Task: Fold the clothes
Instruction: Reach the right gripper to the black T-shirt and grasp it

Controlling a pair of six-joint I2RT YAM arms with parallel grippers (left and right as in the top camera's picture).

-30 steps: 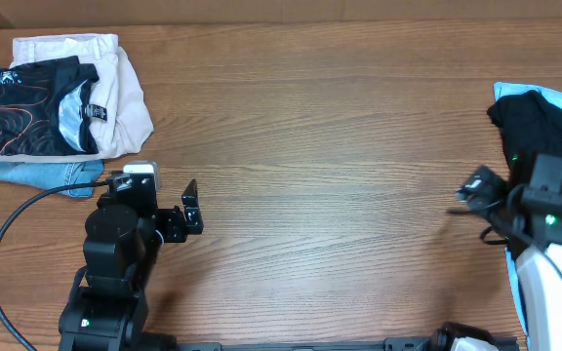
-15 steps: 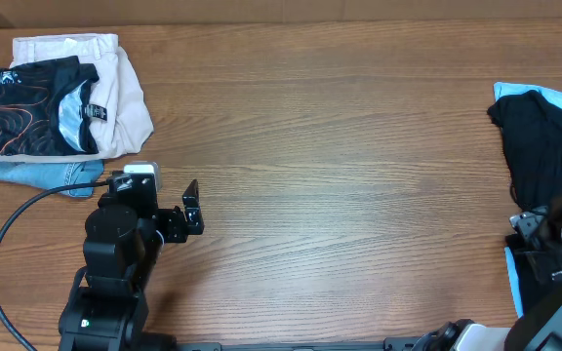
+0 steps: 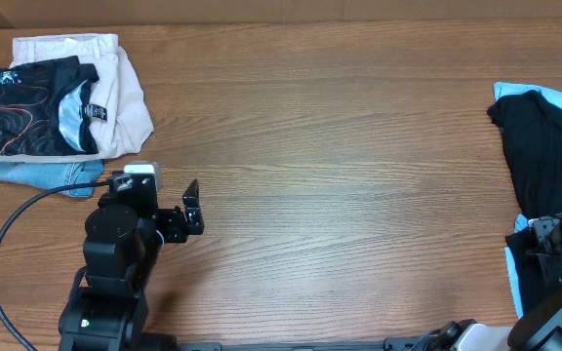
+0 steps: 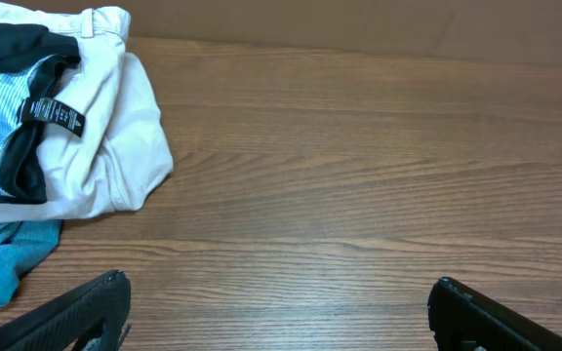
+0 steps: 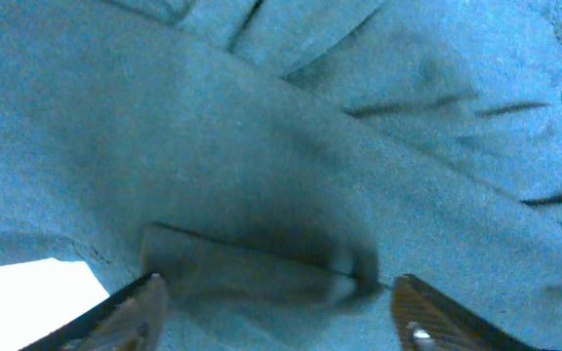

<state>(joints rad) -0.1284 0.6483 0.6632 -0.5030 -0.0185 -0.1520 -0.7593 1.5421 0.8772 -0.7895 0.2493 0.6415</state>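
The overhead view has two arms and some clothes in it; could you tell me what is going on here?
The right gripper is down on the black garment, crumpled on a light blue garment at the right edge of the table. Its fingers stand either side of bunched fabric; a grip cannot be confirmed. The left gripper hangs open over bare wood, near a pile of other clothes. Folding has not begun.

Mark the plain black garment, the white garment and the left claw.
plain black garment [image 3: 544, 146]: overhead, its middle.
white garment [image 3: 127, 107]: overhead, its right half.
left claw [image 4: 279, 292]: left wrist view, between fingertips.
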